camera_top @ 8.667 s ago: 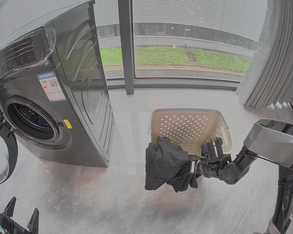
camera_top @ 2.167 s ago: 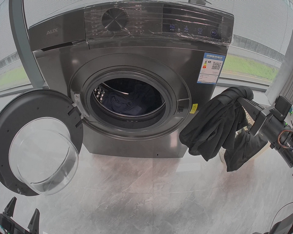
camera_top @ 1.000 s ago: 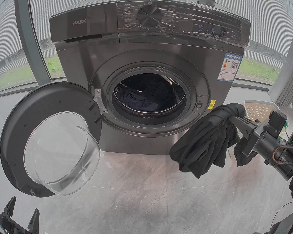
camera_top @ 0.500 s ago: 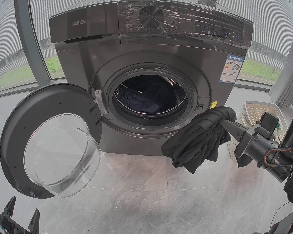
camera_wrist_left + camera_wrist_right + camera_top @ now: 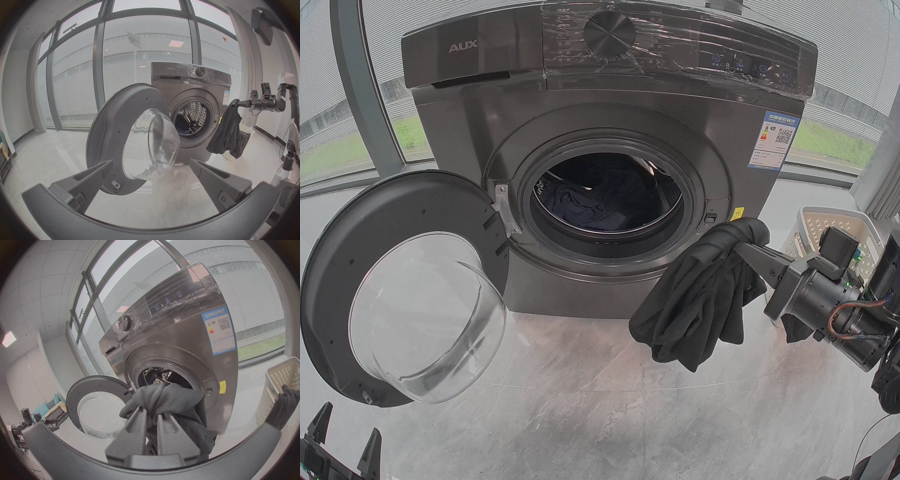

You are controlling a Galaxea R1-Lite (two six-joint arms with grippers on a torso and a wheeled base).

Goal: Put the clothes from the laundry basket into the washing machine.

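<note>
Head view: right gripper (image 5: 744, 247) clamped on black garment (image 5: 694, 300), hanging just beside washing machine (image 5: 600, 112) opening. Laundry basket (image 5: 834, 212) half hidden behind arm. Left gripper (image 5: 150, 175) spread apart, empty. Drum contents dark, indistinct.
</note>
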